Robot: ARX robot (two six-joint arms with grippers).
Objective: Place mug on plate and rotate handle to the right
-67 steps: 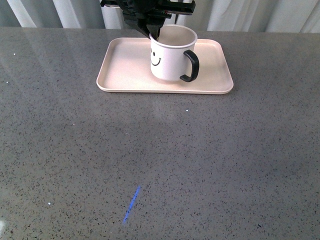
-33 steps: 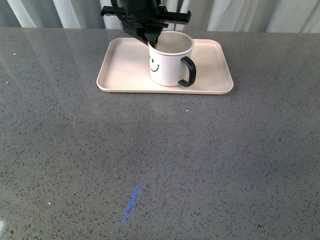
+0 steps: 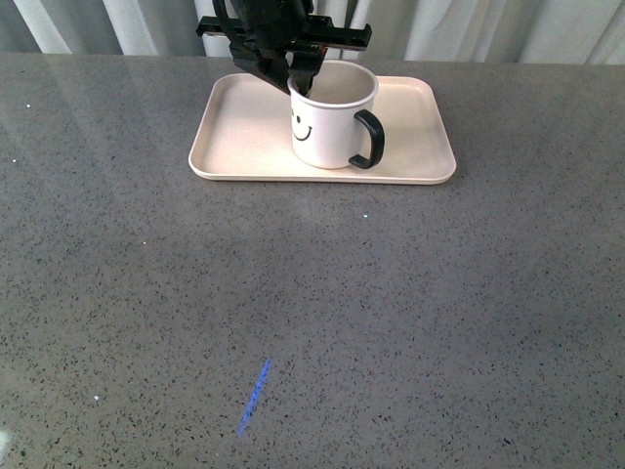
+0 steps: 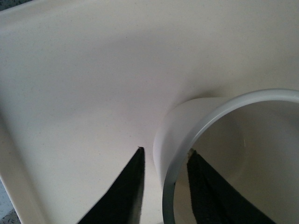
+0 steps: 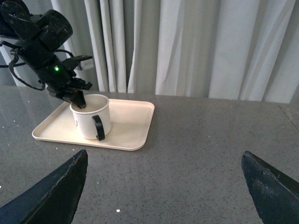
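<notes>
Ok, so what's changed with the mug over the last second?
The mug sank a little and settled on the plate. Then the left claw spread its fingers off the rim, letting go. The plate stayed put, and the handle still points toward the right.

No letters, numbers, brand names or labels readable in any view.
Only printed sign: black smiley face (image 3: 303, 125), eyes and curved mouth, on white side of mug (image 3: 337, 137).
Front view: face sits left of handle (image 3: 369, 140), turned partly toward camera.
Right wrist view: same face only partly visible at mug's edge, too small for detail.
</notes>
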